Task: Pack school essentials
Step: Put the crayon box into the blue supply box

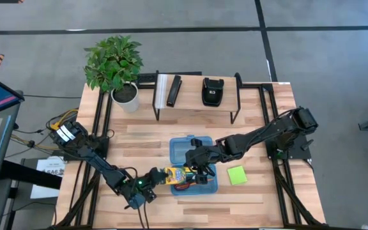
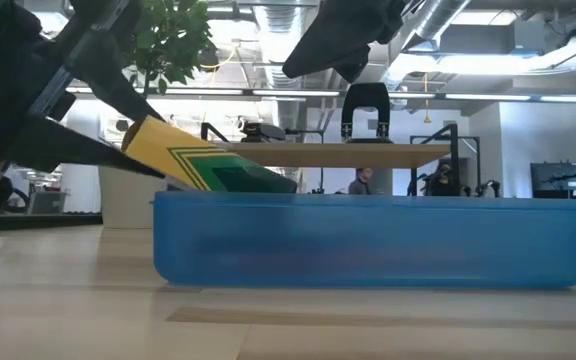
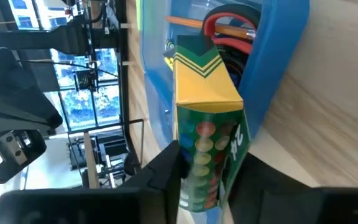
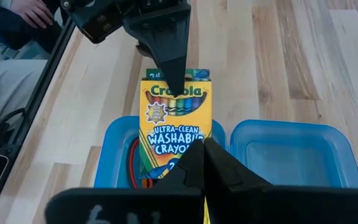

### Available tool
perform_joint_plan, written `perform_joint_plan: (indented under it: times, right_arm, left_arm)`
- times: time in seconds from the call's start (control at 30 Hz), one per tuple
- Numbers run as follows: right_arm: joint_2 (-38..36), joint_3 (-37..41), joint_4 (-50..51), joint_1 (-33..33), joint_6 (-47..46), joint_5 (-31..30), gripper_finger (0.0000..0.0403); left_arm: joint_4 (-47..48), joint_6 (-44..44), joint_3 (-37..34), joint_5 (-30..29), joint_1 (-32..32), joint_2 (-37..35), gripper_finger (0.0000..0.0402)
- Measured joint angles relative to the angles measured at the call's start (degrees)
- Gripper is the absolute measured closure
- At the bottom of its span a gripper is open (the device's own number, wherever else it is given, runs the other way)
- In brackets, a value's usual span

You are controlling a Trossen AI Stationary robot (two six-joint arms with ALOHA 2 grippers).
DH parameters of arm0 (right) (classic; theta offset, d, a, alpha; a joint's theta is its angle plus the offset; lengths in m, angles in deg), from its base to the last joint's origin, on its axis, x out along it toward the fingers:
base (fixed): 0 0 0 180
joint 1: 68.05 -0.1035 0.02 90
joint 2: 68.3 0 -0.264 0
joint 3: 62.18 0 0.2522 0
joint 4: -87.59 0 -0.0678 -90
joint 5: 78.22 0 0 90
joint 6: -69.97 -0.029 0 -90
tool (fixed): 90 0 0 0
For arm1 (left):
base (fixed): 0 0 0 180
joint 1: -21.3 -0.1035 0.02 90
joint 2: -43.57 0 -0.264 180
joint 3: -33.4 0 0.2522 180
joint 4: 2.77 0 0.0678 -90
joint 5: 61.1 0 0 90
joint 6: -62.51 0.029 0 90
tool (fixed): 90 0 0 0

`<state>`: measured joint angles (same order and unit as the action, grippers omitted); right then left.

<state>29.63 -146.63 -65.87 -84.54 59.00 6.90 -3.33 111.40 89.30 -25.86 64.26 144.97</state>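
The yellow-green crayon box [image 1: 174,174] [image 3: 207,106] [image 4: 176,124] is tilted over the left wall of a blue container [image 1: 211,185] [image 2: 368,240]. My left gripper [image 1: 157,176] [image 3: 207,177] is shut on its left end. Inside the container lie the orange-handled scissors [image 3: 229,28] and a yellow pencil [image 3: 194,22]. My right gripper [image 1: 200,171] [image 4: 204,149] [image 2: 353,60] is shut and hovers above the container, over the box's right end; in the low view it stands apart from the box. The lime-green sticky-note pad [image 1: 236,175] lies flat on the table, right of the container. My left gripper pinches the crayon box between its two fingers at the end toward the table's left [image 3: 204,186]. One finger [image 4: 169,62] lies on the printed front face, the other under the back. The fingers come from the table's left, along the box. The box [image 2: 208,160] slants down, right end inside the container.
A second blue section forms the container's far side. Farther back a low shelf [image 1: 197,108] carries black and white bar-shaped objects and a black hole punch. A potted plant [image 1: 115,64] stands at the far left. A seated person shows beyond the table [image 4: 17,25].
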Motion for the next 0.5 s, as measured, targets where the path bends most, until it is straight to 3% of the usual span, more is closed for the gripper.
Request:
perform_joint_plan:
  times: [0.3, 0.5]
  right_arm:
    - [-0.1, 0.0, 0.4, -0.3, 0.0, 0.0, 0.0390]
    - [-3.0, 0.0, 3.2, -1.5, -0.6, -2.1, 0.0390]
  left_arm:
    - [-0.2, 0.8, 3.6, -3.0, 0.1, -0.1, 0.0350]
    - [-0.6, -1.9, 4.6, 3.1, -1.7, -0.1, 0.0351]
